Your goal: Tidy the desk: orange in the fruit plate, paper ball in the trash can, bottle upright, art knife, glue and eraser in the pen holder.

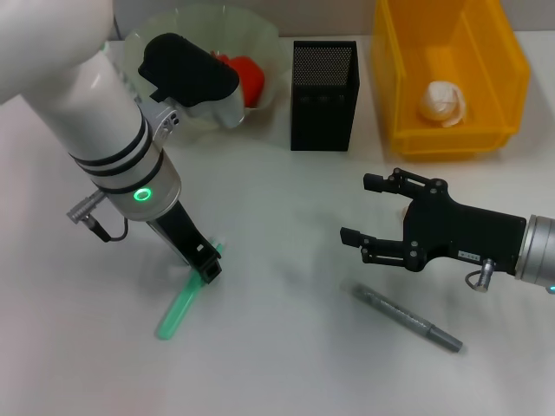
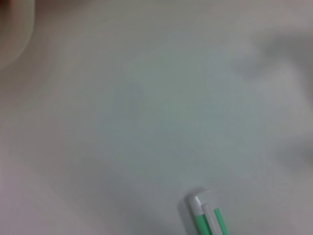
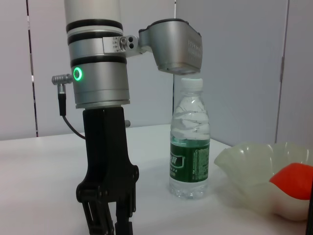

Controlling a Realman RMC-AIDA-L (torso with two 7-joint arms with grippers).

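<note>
Your left gripper's (image 1: 208, 267) fingers reach down onto the green-and-white plastic art knife (image 1: 186, 296) lying flat on the white desk (image 1: 277, 364); you cannot tell whether they have closed on it. Your right gripper (image 1: 362, 210) hovers above the desk with its fingers spread wide, holding nothing, near the grey pen-like stick (image 1: 408, 318). The black mesh pen holder (image 1: 323, 94) stands behind. The orange (image 1: 248, 78) lies in the pale green fruit plate (image 1: 260, 39), the crumpled paper ball (image 1: 442, 102) in the yellow bin (image 1: 451, 69), and the clear water bottle (image 3: 190, 142) stands upright.
</note>
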